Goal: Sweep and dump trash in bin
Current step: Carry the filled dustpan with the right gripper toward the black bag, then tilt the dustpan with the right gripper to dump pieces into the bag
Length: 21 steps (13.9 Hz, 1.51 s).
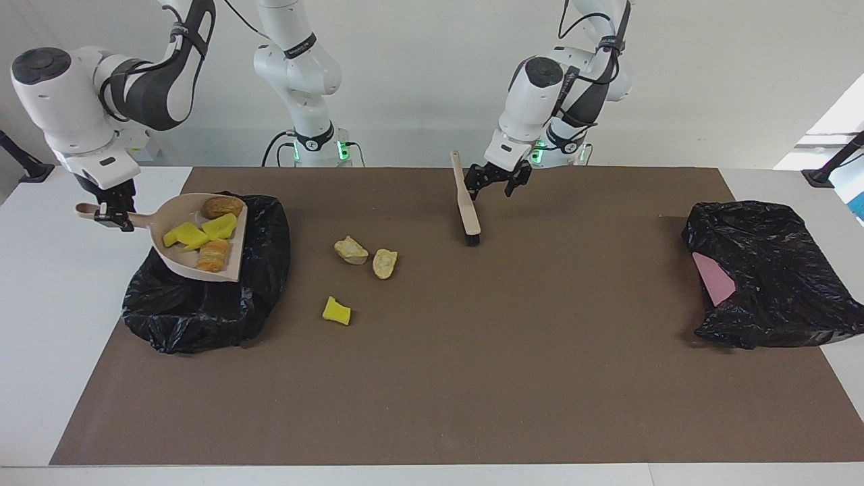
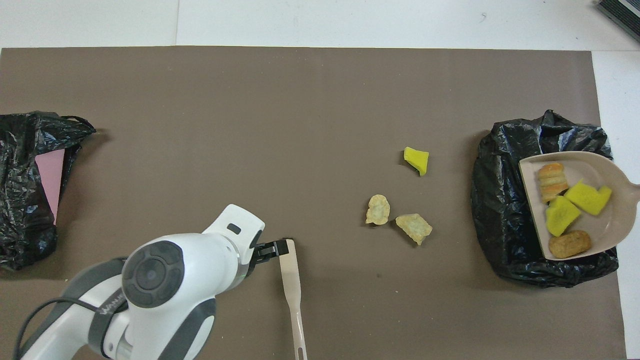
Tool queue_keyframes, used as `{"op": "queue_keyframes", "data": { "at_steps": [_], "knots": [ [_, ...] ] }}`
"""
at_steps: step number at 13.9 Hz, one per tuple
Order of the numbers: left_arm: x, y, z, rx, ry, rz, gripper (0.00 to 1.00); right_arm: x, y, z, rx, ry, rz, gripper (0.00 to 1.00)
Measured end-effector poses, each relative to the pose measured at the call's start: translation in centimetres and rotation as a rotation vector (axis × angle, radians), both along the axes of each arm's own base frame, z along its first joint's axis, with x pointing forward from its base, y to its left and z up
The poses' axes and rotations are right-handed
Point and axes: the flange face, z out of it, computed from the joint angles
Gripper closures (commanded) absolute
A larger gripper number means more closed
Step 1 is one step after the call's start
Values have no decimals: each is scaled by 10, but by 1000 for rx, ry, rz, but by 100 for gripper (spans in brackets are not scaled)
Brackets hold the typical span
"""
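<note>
My right gripper (image 1: 110,216) is shut on the handle of a beige dustpan (image 1: 181,260), held tilted over a black bin bag (image 1: 202,310). In the pan lie two yellow sponge bits (image 1: 185,235), a brown lump (image 1: 223,206) and a striped beige roll (image 1: 213,255). On the mat lie two beige chunks (image 1: 351,250) (image 1: 384,263) and a yellow bit (image 1: 336,311). A beige brush (image 1: 468,206) has its bristle head on the mat. My left gripper (image 1: 496,182) is open beside its handle, holding nothing. The overhead view shows the dustpan (image 2: 612,220), bag (image 2: 500,200), brush (image 2: 291,280) and loose scraps (image 2: 378,209).
A second black bag (image 1: 769,270) with a pink thing (image 1: 715,278) in its mouth lies at the left arm's end of the brown mat (image 1: 472,378); it also shows in the overhead view (image 2: 25,220).
</note>
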Motion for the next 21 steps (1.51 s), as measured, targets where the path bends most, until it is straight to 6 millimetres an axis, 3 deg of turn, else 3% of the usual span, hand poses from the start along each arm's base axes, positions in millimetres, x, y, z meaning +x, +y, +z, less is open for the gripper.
{"op": "queue_keyframes", "data": {
  "at_steps": [4, 8, 10, 15, 17, 21],
  "knots": [
    [54, 51, 30, 32, -21, -20, 0, 14, 29, -1, -148, 30, 140, 100],
    [124, 110, 68, 33, -30, -18, 0, 25, 64, 2, -280, 47, 228, 100],
    [143, 143, 82, 33, -49, -35, 0, 26, 81, 4, -358, 40, 239, 100],
    [158, 230, 116, 85, -61, -120, 0, 21, 115, 14, -558, 62, 186, 100],
    [157, 241, 128, 137, -51, -159, 0, 15, 126, 22, -629, 71, 128, 100],
    [156, 240, 134, 165, -44, -190, 0, 3, 153, 36, -752, 82, 46, 100]
  ]
}}
